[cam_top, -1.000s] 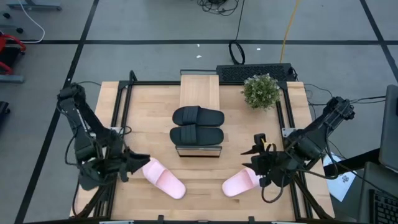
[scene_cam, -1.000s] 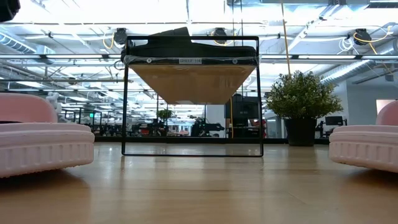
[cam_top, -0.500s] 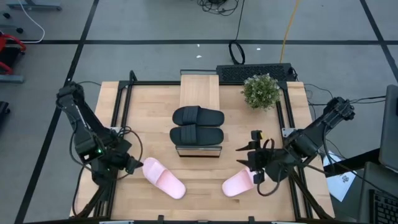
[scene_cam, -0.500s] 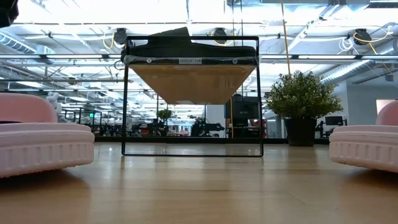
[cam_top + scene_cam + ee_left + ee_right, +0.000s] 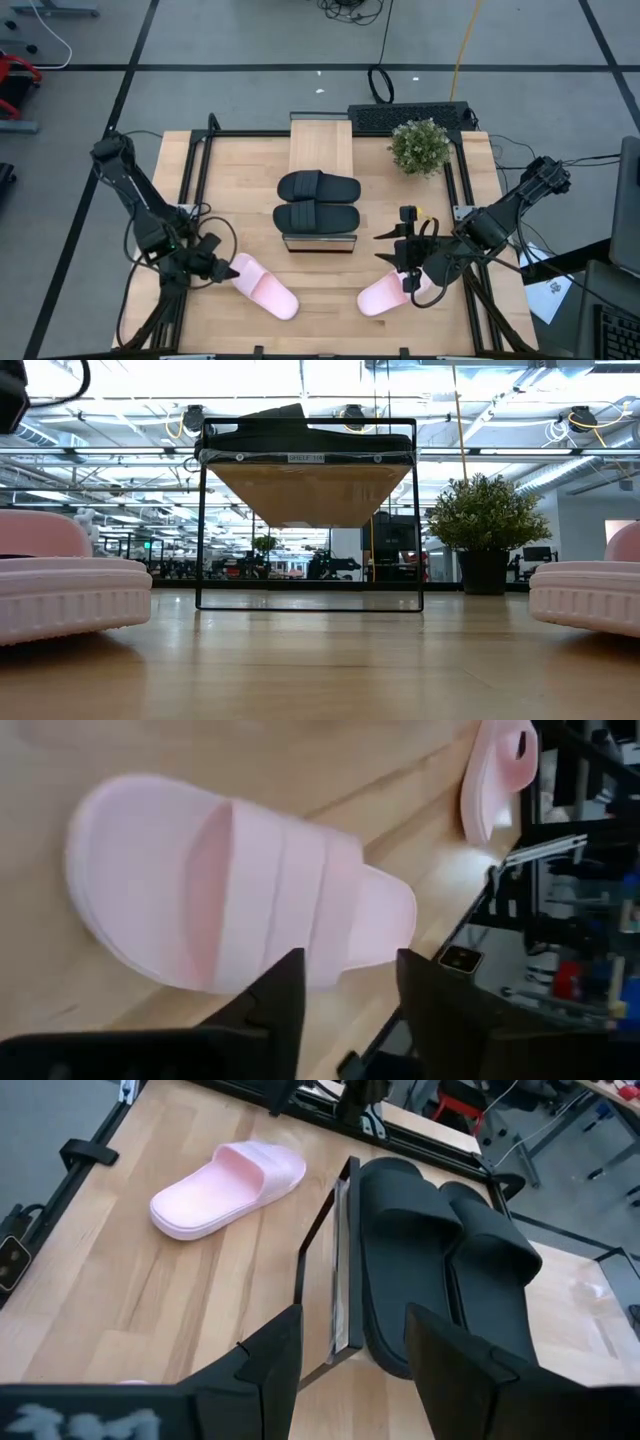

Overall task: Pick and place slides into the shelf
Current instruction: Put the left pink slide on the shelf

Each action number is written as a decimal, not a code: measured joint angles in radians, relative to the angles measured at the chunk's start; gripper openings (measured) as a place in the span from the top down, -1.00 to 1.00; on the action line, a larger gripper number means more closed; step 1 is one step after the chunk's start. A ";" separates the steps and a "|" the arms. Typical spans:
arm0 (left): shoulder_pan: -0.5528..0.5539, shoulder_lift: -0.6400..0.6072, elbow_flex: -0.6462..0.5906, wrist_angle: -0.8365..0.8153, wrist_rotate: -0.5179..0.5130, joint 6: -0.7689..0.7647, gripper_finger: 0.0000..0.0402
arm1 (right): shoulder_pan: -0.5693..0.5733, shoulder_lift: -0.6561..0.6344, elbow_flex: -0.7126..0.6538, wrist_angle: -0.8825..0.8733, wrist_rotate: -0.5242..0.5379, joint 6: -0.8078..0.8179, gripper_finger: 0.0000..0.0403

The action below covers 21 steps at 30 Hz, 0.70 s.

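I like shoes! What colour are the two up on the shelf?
Black slides, side by side on the shelf; the right wrist view shows them best.

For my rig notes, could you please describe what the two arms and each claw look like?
Both arms are dark, jointed and slim, with loose black cables looping beside them. The left claw and the right claw each have two dark, flat, tapered fingers. A small green light shows near the left wrist.

The wooden table [image 5: 240, 180] carries the shelf [image 5: 320, 150], two pink slides [image 5: 264, 287] [image 5: 387, 294] and a potted plant [image 5: 420, 146].
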 joint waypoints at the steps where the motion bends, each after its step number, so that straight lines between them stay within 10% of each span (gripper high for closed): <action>1: 0.000 0.000 -0.025 0.045 0.000 -0.001 0.19 | 0.000 0.000 0.000 0.000 0.000 0.000 0.18; 21: 0.037 0.000 -0.198 0.254 0.066 0.018 -0.06 | -0.001 0.000 0.000 0.053 -0.001 0.007 0.18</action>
